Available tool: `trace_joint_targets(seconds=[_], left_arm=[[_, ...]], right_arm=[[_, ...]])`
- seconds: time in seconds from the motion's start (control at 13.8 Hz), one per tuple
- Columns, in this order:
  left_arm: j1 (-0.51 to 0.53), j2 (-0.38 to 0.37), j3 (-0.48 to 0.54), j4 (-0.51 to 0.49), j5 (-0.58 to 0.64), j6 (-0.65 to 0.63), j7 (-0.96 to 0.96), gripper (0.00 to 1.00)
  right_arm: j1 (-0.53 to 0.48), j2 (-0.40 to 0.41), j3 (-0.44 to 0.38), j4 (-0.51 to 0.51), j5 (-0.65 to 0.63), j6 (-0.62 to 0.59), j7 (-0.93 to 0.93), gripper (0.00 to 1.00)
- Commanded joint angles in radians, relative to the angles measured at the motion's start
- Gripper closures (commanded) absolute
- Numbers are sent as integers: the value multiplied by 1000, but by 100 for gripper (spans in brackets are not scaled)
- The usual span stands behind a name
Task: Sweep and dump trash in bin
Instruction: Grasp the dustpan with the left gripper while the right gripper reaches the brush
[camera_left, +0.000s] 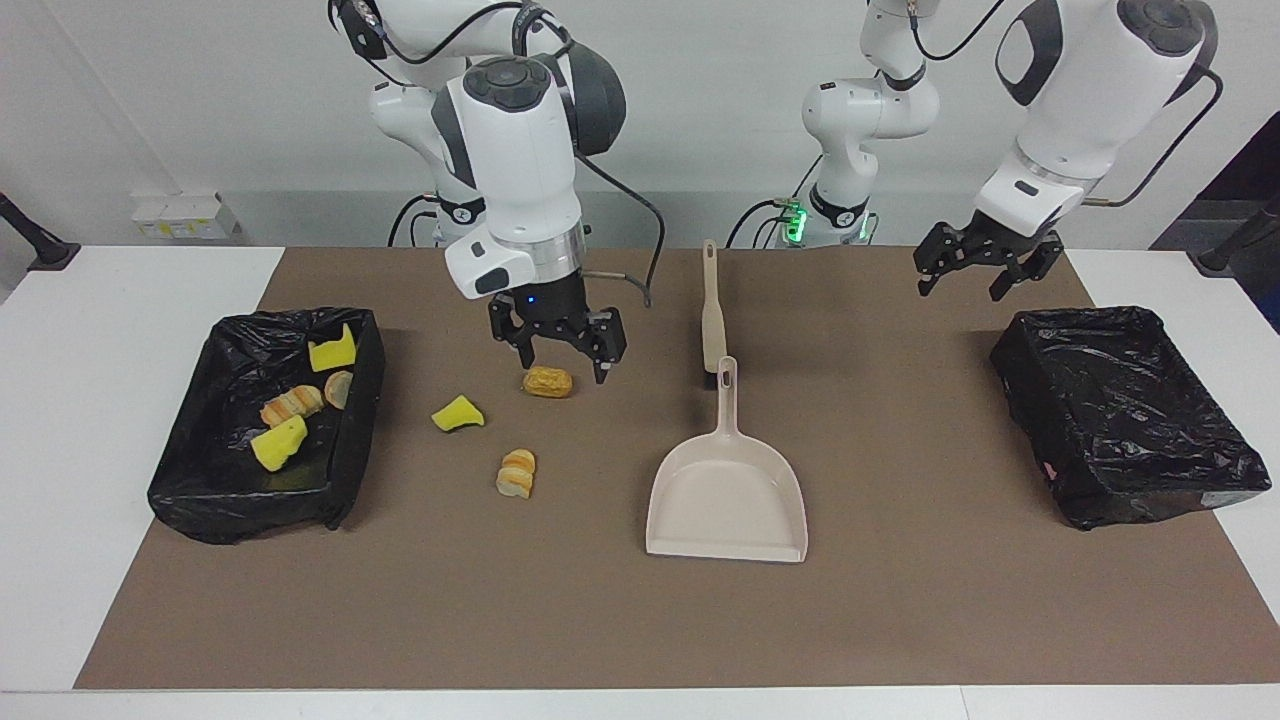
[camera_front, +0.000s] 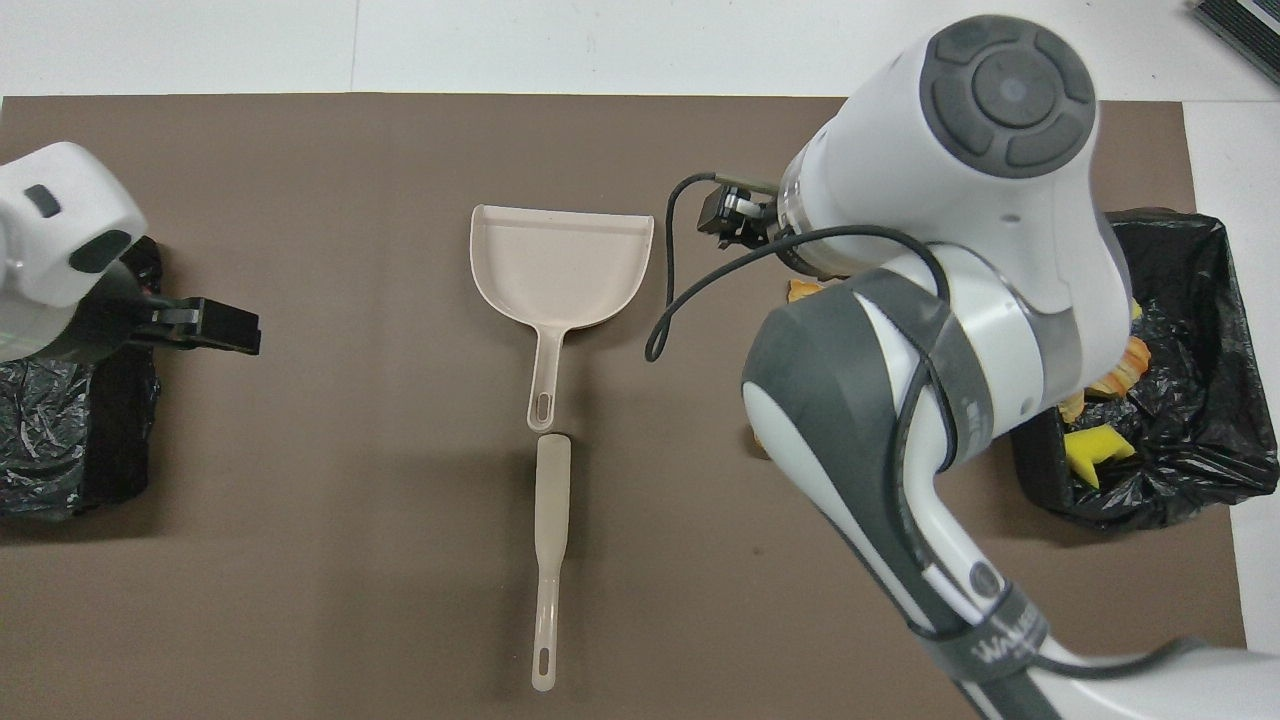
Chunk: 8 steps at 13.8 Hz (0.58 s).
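Three pieces of trash lie loose on the brown mat: a brown bread piece (camera_left: 548, 381), a yellow sponge chunk (camera_left: 458, 413) and a striped bread piece (camera_left: 517, 472). Several more sit in the black-lined bin (camera_left: 355, 440) at the right arm's end. My right gripper (camera_left: 565, 365) hangs open and empty high above the mat, between the dustpan and the loose trash. In the overhead view the right arm hides most of the loose trash. My left gripper (camera_left: 975, 275) waits open over the mat beside the other bin (camera_left: 1120, 400).
A beige dustpan (camera_left: 727, 490) lies flat mid-mat, its handle pointing toward the robots. A beige stick-shaped tool (camera_left: 711, 310) lies in line with that handle, nearer to the robots. The bin at the left arm's end holds no scraps. White table borders the mat.
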Motion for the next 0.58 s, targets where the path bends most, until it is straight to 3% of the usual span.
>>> trace_joint_targets(seconds=[0.0, 0.51], left_arm=[[-95, 34, 6, -47, 9, 120, -94, 0], [-98, 52, 4, -30, 2, 153, -101, 0]], right_arm=[[76, -180, 1, -265, 50, 29, 22, 0], [261, -330, 1, -538, 176, 77, 149, 0]])
